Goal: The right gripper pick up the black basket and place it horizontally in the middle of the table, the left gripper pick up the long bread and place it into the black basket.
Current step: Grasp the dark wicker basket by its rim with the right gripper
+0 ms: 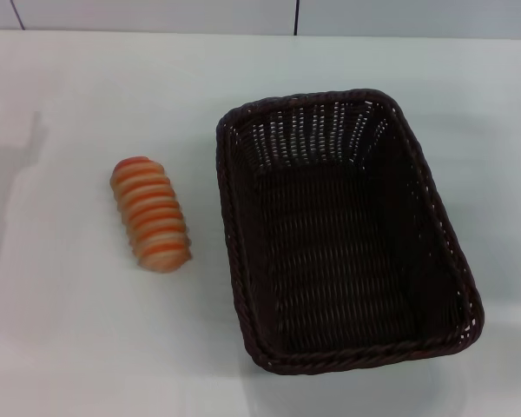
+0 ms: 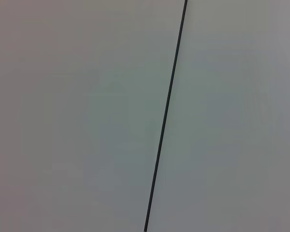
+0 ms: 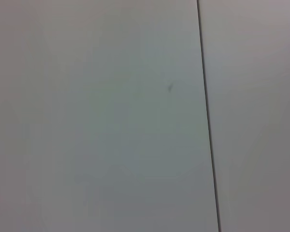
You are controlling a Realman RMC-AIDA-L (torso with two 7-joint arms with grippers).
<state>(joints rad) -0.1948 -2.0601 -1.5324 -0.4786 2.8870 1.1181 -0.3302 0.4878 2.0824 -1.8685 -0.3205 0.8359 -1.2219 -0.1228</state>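
Wicker of the black basket lies lengthwise at about four o'clock on the surface, with the long bread well apart at nine o'clock. Neither arm shows, but both grippers' jaws are open. Grasping the near braided rim should allow turning it crosswise.

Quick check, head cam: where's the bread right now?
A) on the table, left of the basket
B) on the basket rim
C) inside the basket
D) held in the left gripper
A: the bread lies on the bare table, apart from the empty basket to its right; no gripper is in view.
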